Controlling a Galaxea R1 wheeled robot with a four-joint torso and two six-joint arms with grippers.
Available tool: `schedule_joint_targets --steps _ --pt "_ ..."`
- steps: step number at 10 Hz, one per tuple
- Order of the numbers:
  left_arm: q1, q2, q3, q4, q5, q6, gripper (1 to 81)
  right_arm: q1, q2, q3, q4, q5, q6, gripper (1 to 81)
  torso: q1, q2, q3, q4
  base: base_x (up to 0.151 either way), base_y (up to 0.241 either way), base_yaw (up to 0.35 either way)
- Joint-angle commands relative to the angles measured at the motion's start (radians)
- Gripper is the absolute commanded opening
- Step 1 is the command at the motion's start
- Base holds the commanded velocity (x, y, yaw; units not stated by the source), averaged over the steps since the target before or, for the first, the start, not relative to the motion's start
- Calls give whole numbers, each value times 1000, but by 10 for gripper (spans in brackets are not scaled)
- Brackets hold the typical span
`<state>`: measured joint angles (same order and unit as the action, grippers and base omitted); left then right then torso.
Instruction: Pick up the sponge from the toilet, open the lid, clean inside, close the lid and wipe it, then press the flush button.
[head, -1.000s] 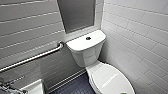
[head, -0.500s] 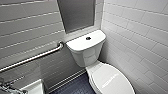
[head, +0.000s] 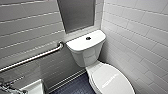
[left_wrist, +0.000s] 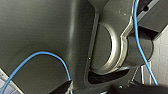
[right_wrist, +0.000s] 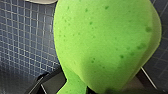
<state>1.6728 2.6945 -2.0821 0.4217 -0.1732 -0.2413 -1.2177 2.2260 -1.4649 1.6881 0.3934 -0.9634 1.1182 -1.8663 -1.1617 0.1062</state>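
The white toilet stands in the corner, its boxy tank against the back wall. A dark flush button sits on the tank cover. The oval lid lies shut over the bowl. In the right wrist view the bright green sponge looms large above the blue tiled floor. It is pinched narrow at its base, where my right gripper is shut on it. The left wrist view looks at dark robot bodywork and a blue cable; nothing is held there.
A steel grab bar runs along the left wall toward the tank. A white sink corner sits at the lower left. A grey panel hangs above the tank. White tiled wall closes the right side; blue tiled floor lies between sink and toilet.
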Motion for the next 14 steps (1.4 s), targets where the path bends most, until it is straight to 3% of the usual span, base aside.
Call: schedule_joint_targets --steps 1,3,4,5,7,8,9,10,12,13,14 --pt "28 -21 25 -4 55 -4 811 -10 22 -31 -10 -140 20 10 -64 100 0 0 0 0 0" --pt "26 -24 27 -3 55 -4 811 -15 23 -34 -31 -140 18 10 -74 113 0 0 0 0 0" --pt "26 -25 27 -4 55 -4 811 -21 26 -35 -41 -139 17 10 -90 140 33 0 0 0 0" --pt "25 -25 27 -4 55 -4 811 -29 33 -38 -45 -139 17 10 -112 174 96 0 0 0 0" --pt "25 -25 20 -17 55 -4 811 -44 71 -75 -47 -140 15 10 -146 230 129 0 0 0 0" --pt "25 -25 16 -18 47 -4 811 -55 100 -112 -47 -142 15 10 -168 264 163 -24 0 0 0" --pt "25 -25 8 -21 35 -4 811 -64 121 -132 -63 -140 14 10 -191 298 199 -28 0 0 0" --pt "25 -25 4 -21 34 -4 811 -81 132 -149 -114 -139 14 10 -214 334 222 -12 0 0 0" --pt "25 -21 -15 -34 34 -4 811 -138 149 -204 -194 -142 14 10 -264 409 268 -15 0 0 0" --pt "23 -22 -15 -34 32 -4 811 -167 168 -233 -226 -140 14 10 -289 447 221 -15 0 0 0" --pt "20 -22 -15 -35 29 -4 811 -191 198 -282 -238 -140 15 10 -313 482 233 -15 0 0 0"
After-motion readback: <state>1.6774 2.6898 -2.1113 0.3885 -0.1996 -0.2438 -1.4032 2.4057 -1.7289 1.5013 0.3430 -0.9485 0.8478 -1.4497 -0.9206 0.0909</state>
